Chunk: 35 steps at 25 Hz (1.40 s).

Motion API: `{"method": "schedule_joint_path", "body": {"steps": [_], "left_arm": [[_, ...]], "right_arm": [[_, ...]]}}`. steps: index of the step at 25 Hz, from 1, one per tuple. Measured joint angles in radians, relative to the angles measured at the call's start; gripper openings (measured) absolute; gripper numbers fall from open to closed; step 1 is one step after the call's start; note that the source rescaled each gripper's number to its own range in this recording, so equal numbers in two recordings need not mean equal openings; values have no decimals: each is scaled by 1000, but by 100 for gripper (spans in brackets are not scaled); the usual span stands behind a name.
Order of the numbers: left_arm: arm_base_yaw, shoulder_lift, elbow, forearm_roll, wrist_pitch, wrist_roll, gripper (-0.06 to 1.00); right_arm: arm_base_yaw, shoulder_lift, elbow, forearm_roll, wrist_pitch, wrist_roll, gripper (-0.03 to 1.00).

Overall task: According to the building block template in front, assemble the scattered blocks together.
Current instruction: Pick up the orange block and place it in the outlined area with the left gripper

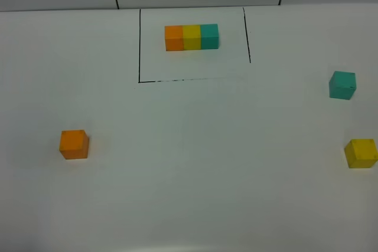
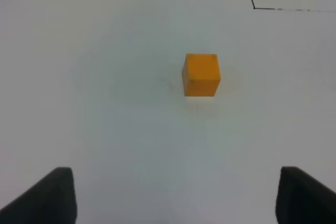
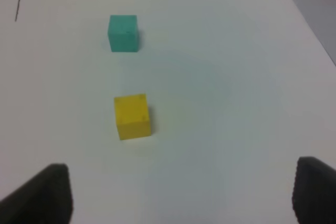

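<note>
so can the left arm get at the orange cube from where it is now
Probably yes. The orange cube sits alone on the bare table, straight ahead of the left gripper, whose jaws stand wide open, with nothing between them. The teal cube and yellow cube lie far off on the right side.

The building block template (image 1: 191, 37) sits far centre on the table (image 1: 189, 205), inside marked lines (image 1: 139, 45). One loose block (image 1: 74, 144) lies near left. At the right edge, a second block (image 1: 342, 84) lies beyond a third block (image 1: 361, 153).

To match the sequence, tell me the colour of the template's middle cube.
The middle cube is yellow, shown best in the exterior high view.
</note>
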Motion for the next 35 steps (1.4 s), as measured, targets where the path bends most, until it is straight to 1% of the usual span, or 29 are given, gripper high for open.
{"method": "schedule_joint_path", "body": {"steps": [35], "left_arm": [[-1, 0, 0, -2, 0, -2, 100]], "right_arm": [[0, 0, 0, 0, 0, 0, 72]]}}
